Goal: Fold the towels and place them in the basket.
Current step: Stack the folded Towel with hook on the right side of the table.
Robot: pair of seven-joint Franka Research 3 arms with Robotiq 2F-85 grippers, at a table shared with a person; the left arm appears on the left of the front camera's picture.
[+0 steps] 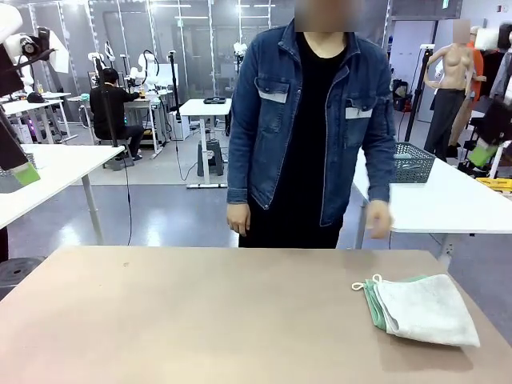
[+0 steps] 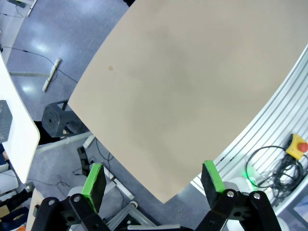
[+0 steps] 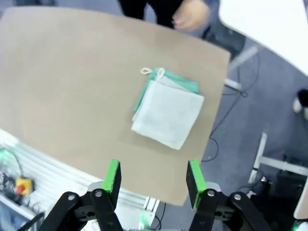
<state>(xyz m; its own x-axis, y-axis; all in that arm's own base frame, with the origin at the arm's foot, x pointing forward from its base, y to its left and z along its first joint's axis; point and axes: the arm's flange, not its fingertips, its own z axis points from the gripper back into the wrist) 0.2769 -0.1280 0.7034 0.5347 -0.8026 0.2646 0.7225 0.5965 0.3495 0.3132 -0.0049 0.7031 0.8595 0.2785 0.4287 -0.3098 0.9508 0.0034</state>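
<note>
Stack of two folded terry towels, cream-white square (image 1: 426, 308) laid on mint-green one (image 1: 371, 298) w/ small white corner loop, is seen flat on the matte tan tabletop (image 1: 200, 320) near its right edge, prob. staged within right arm's reach; soft nap, limp edges. A dark grey mesh basket (image 1: 414, 162) sits on the white table behind, beside the person in a denim jacket (image 1: 308, 128). Left gripper (image 2: 153, 182) is held wide open over bare table corner; right gripper (image 3: 153, 178) is partly open, nothing gripped, poised well above towels.

A folded cream-white terry towel (image 1: 428, 308) is stacked flat on a folded mint green terry towel (image 1: 373, 298), whose white corner loop (image 1: 360, 283) is exposed.
</note>
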